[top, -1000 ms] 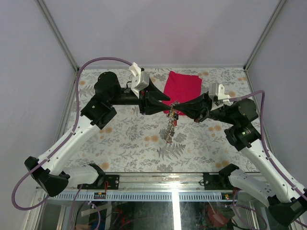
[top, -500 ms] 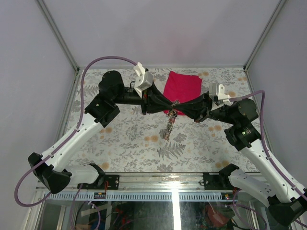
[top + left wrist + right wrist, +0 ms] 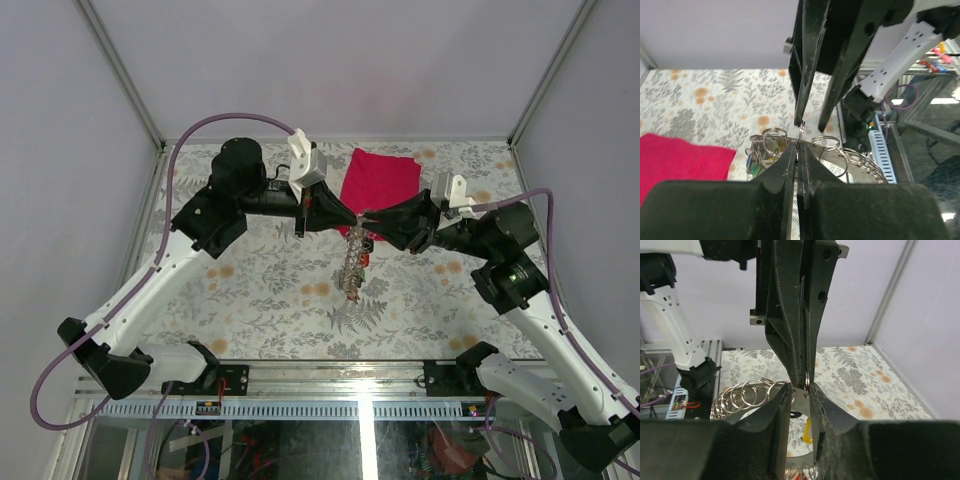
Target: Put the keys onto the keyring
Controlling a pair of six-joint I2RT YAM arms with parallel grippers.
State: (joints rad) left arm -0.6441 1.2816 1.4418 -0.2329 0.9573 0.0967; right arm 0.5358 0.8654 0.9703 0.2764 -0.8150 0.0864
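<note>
Top external: both arms meet in mid-air over the table [image 3: 270, 290], at the near edge of the red cloth [image 3: 385, 175]. The left gripper [image 3: 356, 220] and right gripper [image 3: 371, 216] are tip to tip, with the keyring [image 3: 357, 240] hanging just below the meeting point. The keys [image 3: 352, 275] trail down from it in a bunch, and I cannot tell whether the lowest ones touch the table. Change over the last second: the left jaws stood wide and short of the ring, then moved right and closed. The right jaws, which were closed, have started to part. Left wrist: the left gripper [image 3: 799, 150] is pressed together on a thin metal edge of the keyring [image 3: 801, 129], seen edge-on. Small wire loops [image 3: 827, 142] fan out on both sides, and coloured key heads [image 3: 754, 165] sit lower left. The right gripper's fingers [image 3: 810, 60] come in from the far side. Right wrist: the right gripper [image 3: 801, 402] has its jaws slightly apart around the grey band [image 3: 799, 396], and I cannot tell whether the pads touch it. An orange key [image 3: 807, 432] hangs below. Judgement: this is a hand-over, with the ring's weight passing to the left arm and the right arm freed to regrip or fetch. Risk: the left's pinch on the edge is narrow, so the bunch may swing or slip.
</note>
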